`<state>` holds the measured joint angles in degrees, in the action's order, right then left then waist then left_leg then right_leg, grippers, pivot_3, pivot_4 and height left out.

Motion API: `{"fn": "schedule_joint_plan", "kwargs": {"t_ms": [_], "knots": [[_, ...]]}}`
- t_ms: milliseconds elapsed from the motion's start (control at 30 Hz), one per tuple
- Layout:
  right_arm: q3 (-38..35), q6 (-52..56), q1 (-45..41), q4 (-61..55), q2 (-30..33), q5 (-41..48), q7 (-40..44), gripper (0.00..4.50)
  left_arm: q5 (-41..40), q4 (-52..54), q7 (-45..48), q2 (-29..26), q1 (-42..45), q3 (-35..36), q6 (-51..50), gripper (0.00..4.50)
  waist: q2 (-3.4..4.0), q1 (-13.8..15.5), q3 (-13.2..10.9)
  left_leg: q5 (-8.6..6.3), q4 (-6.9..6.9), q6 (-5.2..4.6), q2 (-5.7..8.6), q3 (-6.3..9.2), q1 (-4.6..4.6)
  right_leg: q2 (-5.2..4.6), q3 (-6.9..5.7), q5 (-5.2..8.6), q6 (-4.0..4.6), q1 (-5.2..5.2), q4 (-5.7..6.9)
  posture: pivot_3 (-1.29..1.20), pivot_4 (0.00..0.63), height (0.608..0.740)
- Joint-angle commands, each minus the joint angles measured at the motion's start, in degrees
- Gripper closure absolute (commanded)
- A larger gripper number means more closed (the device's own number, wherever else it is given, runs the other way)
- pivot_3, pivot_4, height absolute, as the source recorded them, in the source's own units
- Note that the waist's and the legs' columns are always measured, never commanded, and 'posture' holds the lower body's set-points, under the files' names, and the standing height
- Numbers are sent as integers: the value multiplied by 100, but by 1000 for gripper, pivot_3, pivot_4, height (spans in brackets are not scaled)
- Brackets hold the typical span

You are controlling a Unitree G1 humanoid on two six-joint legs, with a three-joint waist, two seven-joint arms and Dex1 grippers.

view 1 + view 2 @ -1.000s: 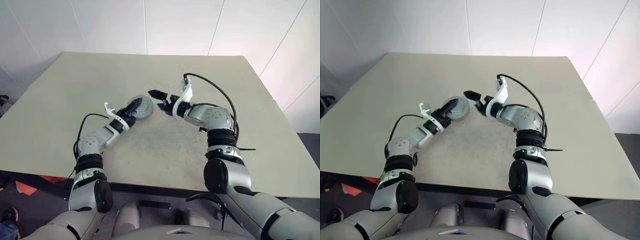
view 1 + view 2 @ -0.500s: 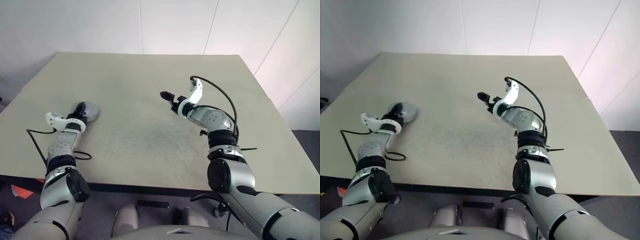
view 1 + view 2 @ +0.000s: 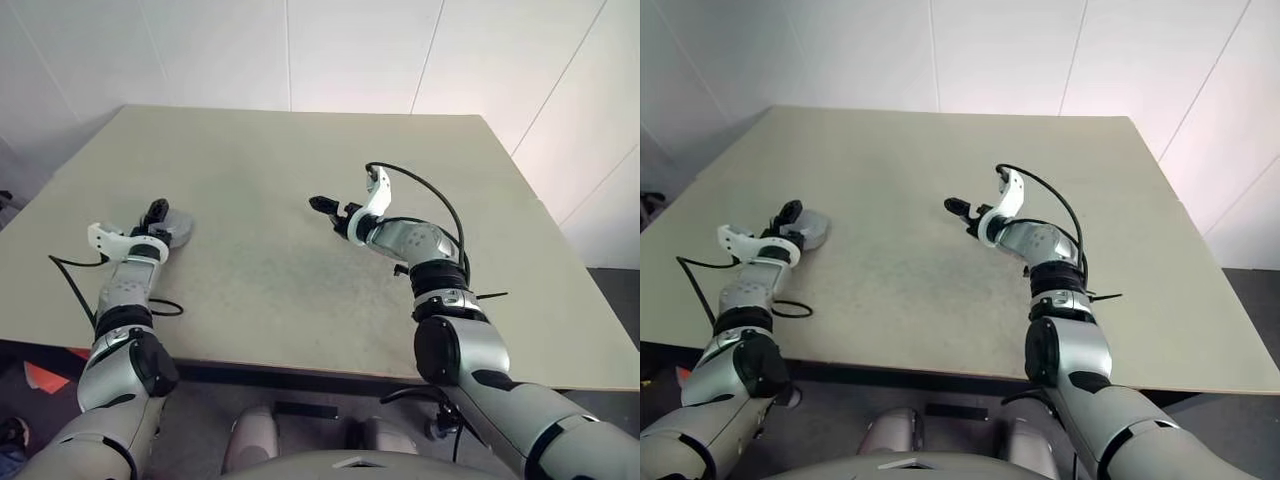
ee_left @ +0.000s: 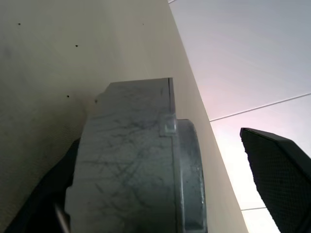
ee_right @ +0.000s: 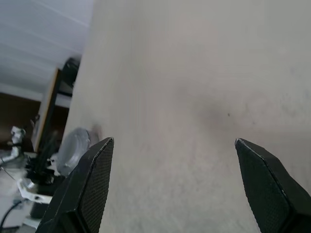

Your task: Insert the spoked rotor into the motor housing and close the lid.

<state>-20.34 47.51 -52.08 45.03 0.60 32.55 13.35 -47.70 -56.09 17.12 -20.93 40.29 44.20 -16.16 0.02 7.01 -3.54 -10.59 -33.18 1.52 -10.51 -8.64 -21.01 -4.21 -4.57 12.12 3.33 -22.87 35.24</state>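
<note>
The round silver-grey metal motor housing lies on the beige tabletop, between the spread fingers of the left claw. The right claw hovers well apart from it, fingers wide and empty.

We see beige table, surface bare across middle and right. Near left edge we see grey round motor housing resting directly on tabletop, closed up.

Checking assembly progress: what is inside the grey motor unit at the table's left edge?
Only the motor housing's scratched grey outer shell shows, resting on the table between the left tool's open fingers. Its interior is covered.
</note>
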Motion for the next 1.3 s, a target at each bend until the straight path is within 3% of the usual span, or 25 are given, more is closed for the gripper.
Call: {"fn": "schedule_joint_plan", "kwargs": {"t_ms": [33, 233, 433, 600, 767, 933, 1300], "knots": [[239, 130, -119, 61, 24, -83, 358, 0, 136, 9, 171, -478, 268, 7, 285, 15, -1, -7, -1, 0, 0, 1, -3, 0, -2, 1, 0, -1, -1, -4, 1, 0, 0, 740], [478, -105, -30, -170, -52, -233, 625, 0, 421, -57, 331, -761, 475, -155, 480, 15, -1, 26, -1, 0, 0, 0, -4, 0, -12, 2, -1, -4, -4, -12, 4, 0, 0, 740], [870, -1499, 310, -850, 67, -822, 700, 0, 936, 559, 838, -282, 491, -901, 763, 15, -4, 116, -2, 0, -2, 0, 7, 0, -12, -10, 0, 3, 7, -3, 5, 0, 0, 740], [1210, -2610, 467, -1234, 783, -1452, 1120, 0, 1367, 1324, 1522, 148, 337, -1792, 677, 15, -18, 155, -10, 0, -6, 0, 9, 0, -15, -10, 0, 1, 5, -2, 5, 0, 0, 740], [1783, -2969, 721, -1488, 2146, -1855, 2734, 0, 2293, 2252, 2285, 563, -175, -3541, 194, 15, -17, 165, -10, -4, -6, -11, 12, -2, -15, -9, 2, -3, -3, 0, 0, 0, 0, 740], [2292, -3721, 1190, -1563, 2877, -2397, 3557, 0, 2886, 2891, 2687, 718, -521, -4493, 390, 15, -19, 96, -11, -9, -11, -21, 6, -4, -19, -4, 2, -3, -2, -5, -1, 0, 0, 740], [2267, -3886, 1295, -1431, 2924, -2636, 3411, 0, 3110, 2733, 2648, 836, -460, -4562, 636, 15, -11, 17, -12, 6, -26, -46, 6, -7, -10, -3, 2, -2, 43, 2, 10, 0, 0, 740]]}}
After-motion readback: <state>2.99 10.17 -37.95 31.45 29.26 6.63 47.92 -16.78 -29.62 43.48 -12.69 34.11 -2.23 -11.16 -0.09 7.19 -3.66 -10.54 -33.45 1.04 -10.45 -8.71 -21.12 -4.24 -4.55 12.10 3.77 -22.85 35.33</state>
